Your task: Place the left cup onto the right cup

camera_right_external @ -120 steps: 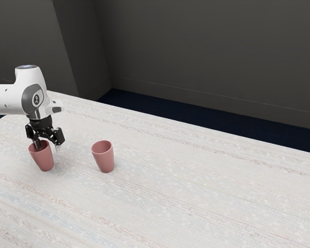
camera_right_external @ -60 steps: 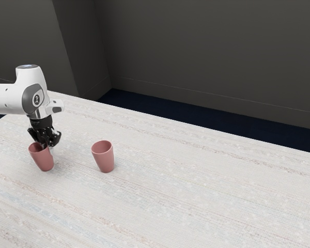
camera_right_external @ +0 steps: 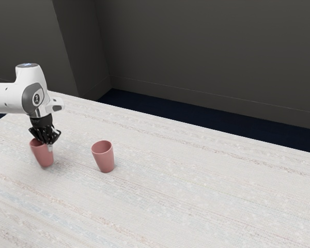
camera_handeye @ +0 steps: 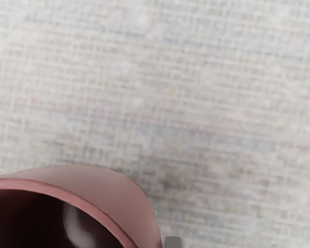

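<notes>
One of two pink cups stands on the pale table (camera_right_external: pixel 196 191). The left cup (camera_right_external: pixel 42 153) hangs slightly above the table, tilted a little, with my gripper (camera_right_external: pixel 45 141) shut on its rim. The right cup (camera_right_external: pixel 103 156) stands upright on the table, a short way toward the exterior view's right of the held cup. In the wrist view the held cup's rim and dark inside (camera_handeye: pixel 67 212) sit close under my hand, with the table (camera_handeye: pixel 196 103) beyond it.
The table stretches wide toward the exterior view's right and front. Dark walls (camera_right_external: pixel 206 46) and a dark floor strip (camera_right_external: pixel 222 121) lie behind the table's far edge.
My fingers have closed on the left cup's rim, and the cup has risen slightly off the table with my hand.
</notes>
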